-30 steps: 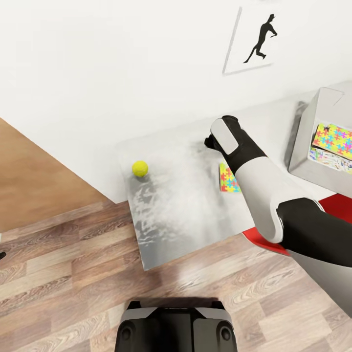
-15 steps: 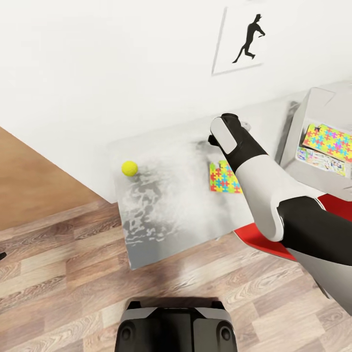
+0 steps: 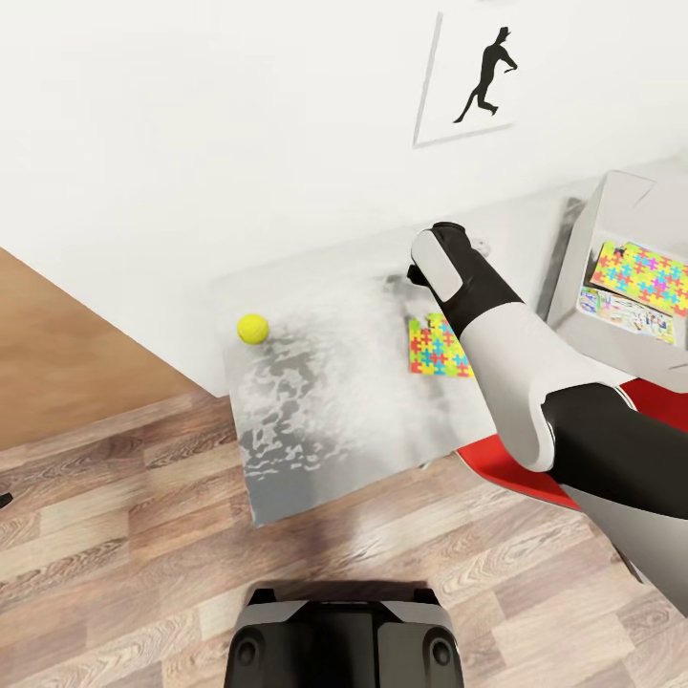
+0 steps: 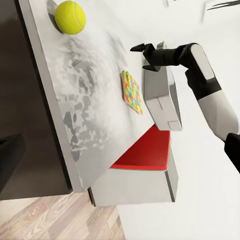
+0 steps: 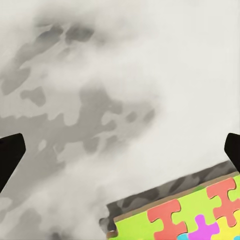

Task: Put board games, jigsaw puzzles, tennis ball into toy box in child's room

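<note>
Bright, even, flat simulator lighting, mottled grey reflections on the glossy table [image 3: 325,401], soft shadow beneath the jigsaw puzzle [image 5: 195,212], white wall [image 3: 210,124] nearly washed out, slightly soft renders.

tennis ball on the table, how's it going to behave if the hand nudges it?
The tennis ball is round and sits free on the flat table, so it will likely roll at a light push. It lies close to the table's left edge, so a nudge that way could send it off. Its small size suggests it is light, and a centred pinch seems safer than a sideways push.
</note>
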Available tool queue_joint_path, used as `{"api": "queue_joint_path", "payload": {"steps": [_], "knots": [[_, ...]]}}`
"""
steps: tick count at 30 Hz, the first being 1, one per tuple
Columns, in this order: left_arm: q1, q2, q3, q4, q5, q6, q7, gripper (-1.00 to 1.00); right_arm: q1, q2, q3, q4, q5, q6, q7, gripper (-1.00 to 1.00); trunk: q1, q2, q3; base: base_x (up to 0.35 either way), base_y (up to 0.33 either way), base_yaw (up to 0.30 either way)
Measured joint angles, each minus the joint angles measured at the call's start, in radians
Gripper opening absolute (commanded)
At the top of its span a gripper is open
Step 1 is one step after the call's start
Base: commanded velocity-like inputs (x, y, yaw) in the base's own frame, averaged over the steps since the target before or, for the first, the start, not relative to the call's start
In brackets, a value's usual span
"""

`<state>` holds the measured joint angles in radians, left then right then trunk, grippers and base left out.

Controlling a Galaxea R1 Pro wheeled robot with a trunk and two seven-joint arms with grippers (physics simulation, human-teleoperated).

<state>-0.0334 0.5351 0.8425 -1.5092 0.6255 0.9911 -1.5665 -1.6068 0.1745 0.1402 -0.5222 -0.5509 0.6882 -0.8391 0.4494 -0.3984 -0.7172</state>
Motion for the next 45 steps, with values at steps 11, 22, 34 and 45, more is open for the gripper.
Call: {"api": "queue_joint_path", "payload": {"steps": [11, 22, 34, 45], "knots": [[0.000, 0.000, 0.001, 0.000, 0.000, 0.000, 0.000, 1.00, 0.000, 0.000, 0.000, 0.031, 0.000, -0.003, -0.001, 1.00, 0.000, 0.000, 0.000, 0.000, 0.000, 0.000], [0.000, 0.000, 0.001, 0.000, 0.000, 0.000, 0.000, 1.00, 0.000, 0.000, 0.000, 0.057, 0.000, -0.005, -0.002, 1.00, 0.000, 0.000, 0.000, 0.000, -0.007, 0.000], [0.000, 0.000, 0.002, 0.000, 0.000, 0.000, 0.000, 1.00, -0.001, 0.000, -0.002, 0.059, 0.000, -0.003, -0.043, 1.00, 0.000, 0.000, 0.000, 0.000, -0.071, 0.000], [0.000, -0.011, 0.002, 0.000, 0.000, -0.001, 0.000, 1.00, 0.006, 0.000, -0.011, 0.070, -0.001, -0.007, -0.032, 1.00, 0.000, 0.000, 0.000, 0.000, -0.003, 0.000]]}}
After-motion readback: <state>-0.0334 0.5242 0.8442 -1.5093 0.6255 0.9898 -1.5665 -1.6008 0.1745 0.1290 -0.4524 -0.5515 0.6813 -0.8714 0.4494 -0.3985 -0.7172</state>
